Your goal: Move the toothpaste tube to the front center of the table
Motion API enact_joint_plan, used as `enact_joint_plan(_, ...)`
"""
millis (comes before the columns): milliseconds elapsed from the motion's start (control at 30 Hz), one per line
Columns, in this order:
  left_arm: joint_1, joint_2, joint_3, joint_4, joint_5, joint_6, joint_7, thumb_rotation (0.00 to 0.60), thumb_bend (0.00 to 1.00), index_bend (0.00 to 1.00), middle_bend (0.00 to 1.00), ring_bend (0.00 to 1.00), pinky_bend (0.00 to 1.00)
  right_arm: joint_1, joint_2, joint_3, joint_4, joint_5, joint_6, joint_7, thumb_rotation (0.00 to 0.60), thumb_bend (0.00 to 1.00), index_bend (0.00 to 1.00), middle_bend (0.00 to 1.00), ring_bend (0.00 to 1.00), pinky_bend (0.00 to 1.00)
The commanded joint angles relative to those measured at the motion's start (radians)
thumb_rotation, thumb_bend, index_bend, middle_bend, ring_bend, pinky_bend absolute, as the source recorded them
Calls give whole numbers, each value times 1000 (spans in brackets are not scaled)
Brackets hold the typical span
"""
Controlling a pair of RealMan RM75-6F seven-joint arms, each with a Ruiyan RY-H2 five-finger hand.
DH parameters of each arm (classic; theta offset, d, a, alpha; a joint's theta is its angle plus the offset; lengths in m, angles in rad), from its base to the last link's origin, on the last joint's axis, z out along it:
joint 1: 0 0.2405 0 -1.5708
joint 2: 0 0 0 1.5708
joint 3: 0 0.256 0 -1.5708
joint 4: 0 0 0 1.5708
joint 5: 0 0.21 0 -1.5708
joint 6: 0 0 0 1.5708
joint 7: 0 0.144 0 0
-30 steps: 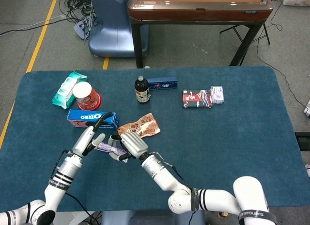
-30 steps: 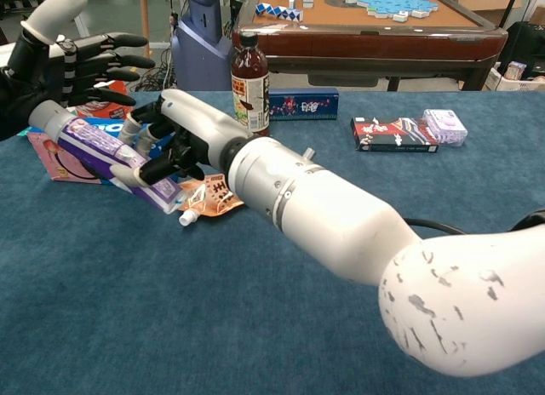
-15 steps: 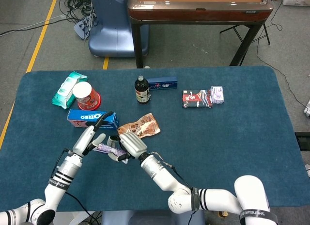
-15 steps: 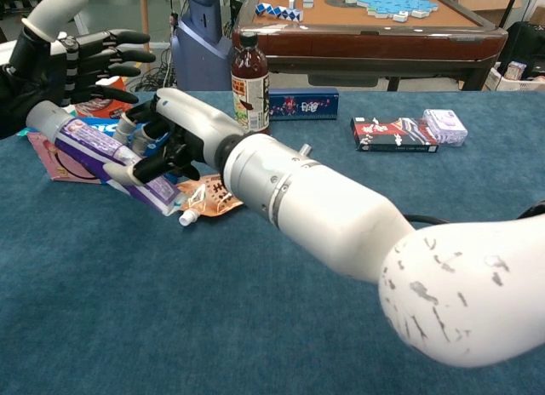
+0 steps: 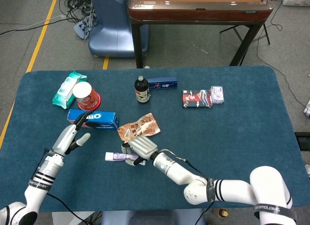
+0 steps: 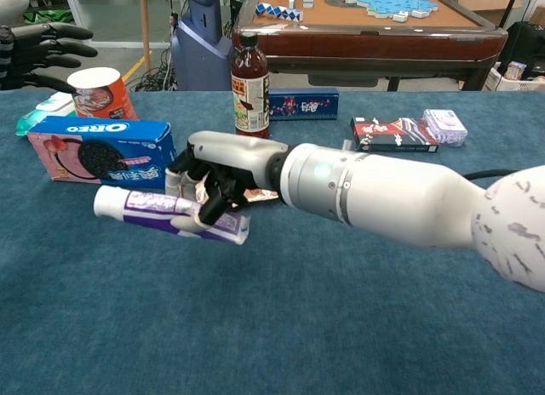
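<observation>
Right robot hand [image 5: 140,148] [image 6: 223,175]: fingers are curling over the white and purple toothpaste tube [image 5: 118,157] [image 6: 170,214], gripping it near its flat crimped end. The tube is lying roughly level, cap end pointing toward the robot's left; whether it is touching the cloth cannot be told.

Left robot hand [image 5: 71,136] [image 6: 38,50]: fingers are spreading apart, holding nothing, hovering well apart from the tube on its cap side.

All places below are taken from the tube:
- Just behind it, a brown foil snack pouch [image 5: 139,128] is lying flat, partly hidden by the right robot hand in the chest view.
- Behind and toward the cap side, a blue Oreo biscuit box [image 5: 97,120] [image 6: 98,148] is lying on its long side.
- Further behind the box, a red and white paper cup [image 5: 86,95] [image 6: 100,92] is sitting beside a green and white wipes packet [image 5: 67,89] [image 6: 43,112].
- Behind and toward the crimped side, a dark glass bottle with a black cap [image 5: 141,89] [image 6: 249,84] is standing upright, with a small dark blue carton [image 5: 162,83] [image 6: 304,104] just beside it.
- Far off on the crimped side, a red and black flat box [image 5: 196,98] [image 6: 395,134] is touching a pale lilac packet [image 5: 217,94] [image 6: 445,126].

Everything is resting on the dark blue cloth-covered counter [image 5: 232,137] [image 6: 341,327].
</observation>
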Motion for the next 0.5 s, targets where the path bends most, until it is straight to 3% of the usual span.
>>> enact_joint_plan(33,7,8,6,-1,1,4,9,0,16,0,47,14,101,9,0,-23,14,-6,-12,-17,600,925,877,777,643,598)
enact_joint_plan(200,16,11,13,4,5,15,29,0,17,0,47,13,98,23,5,-52,25,-2,-28,-55,600,756,636,624,492,403)
enact_joint_plan(333,18,9,15,8,4,15,32,0,17,0,47,12,93,32,34,-62,2,24,-36,-87,600,557,365,392,268,265)
enact_joint_plan(500,18,3,16,18,6,15,37,0,17,0,47,11,93,25,72,-66,-43,39,-10,-106,600,408,200,284,182,213)
